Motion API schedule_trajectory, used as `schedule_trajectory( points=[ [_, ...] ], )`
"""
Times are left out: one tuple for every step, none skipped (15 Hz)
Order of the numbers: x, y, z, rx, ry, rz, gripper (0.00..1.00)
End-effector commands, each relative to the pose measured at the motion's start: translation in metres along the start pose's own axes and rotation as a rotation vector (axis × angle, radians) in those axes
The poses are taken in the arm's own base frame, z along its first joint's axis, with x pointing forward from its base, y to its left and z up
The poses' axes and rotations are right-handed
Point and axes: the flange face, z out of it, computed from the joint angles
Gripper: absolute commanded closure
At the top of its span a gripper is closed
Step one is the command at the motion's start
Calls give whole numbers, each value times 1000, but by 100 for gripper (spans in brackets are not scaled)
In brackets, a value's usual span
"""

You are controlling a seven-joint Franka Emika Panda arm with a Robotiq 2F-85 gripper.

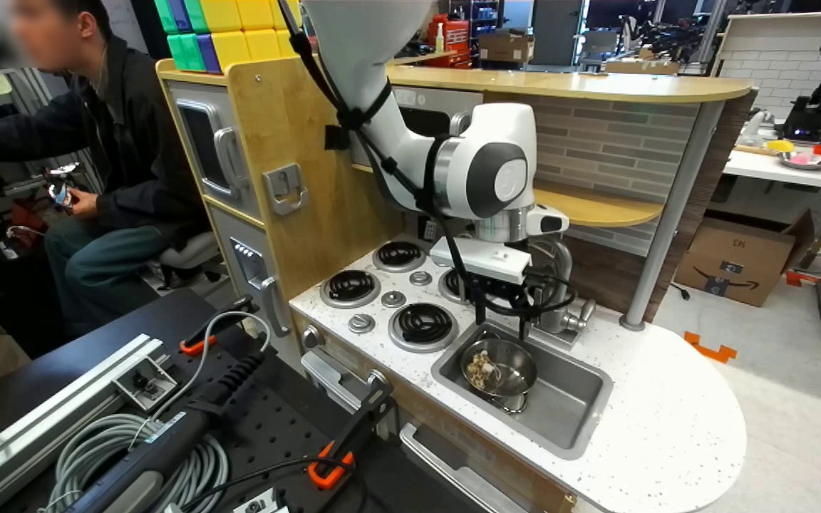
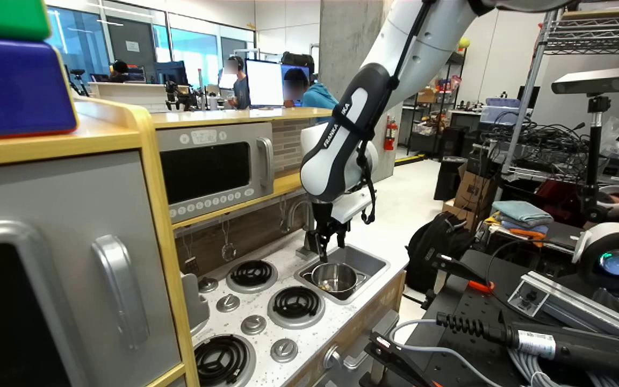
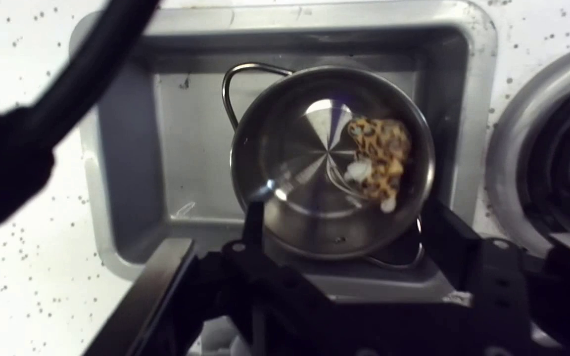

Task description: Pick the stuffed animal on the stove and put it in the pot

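Note:
The stuffed animal, small and leopard-spotted with white bits, lies inside the pot in the wrist view and in both exterior views. The round shiny silver pot stands in the sink basin, its wire handles showing. My gripper is open and empty above the pot, its fingers spread apart. The stove, with black burners, is beside the sink; one burner shows at the wrist view's right edge.
The steel sink basin surrounds the pot. A silver faucet rises behind the sink, close to the gripper. A wooden shelf and the grey microwave stand at the back. A black table with cables stands in front.

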Motion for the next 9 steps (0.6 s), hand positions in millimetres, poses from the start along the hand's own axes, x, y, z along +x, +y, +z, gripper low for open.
schedule_trajectory(
  points=[
    [-37, 6, -63, -12, 35, -140, 0],
    [-47, 11, -75, -36, 25, -186, 0],
    [-57, 15, -89, -57, 26, -222, 0],
    [-68, 20, -103, -67, 35, -256, 0],
    [-78, 26, -117, -67, 56, -278, 0],
    [-87, 32, -132, -48, 66, -283, 0],
    [-97, 38, -147, -34, 71, -291, 0],
    [-65, 30, -116, -56, 44, -253, 0],
    [-74, 36, -130, -53, 53, -264, 0]
  ],
)
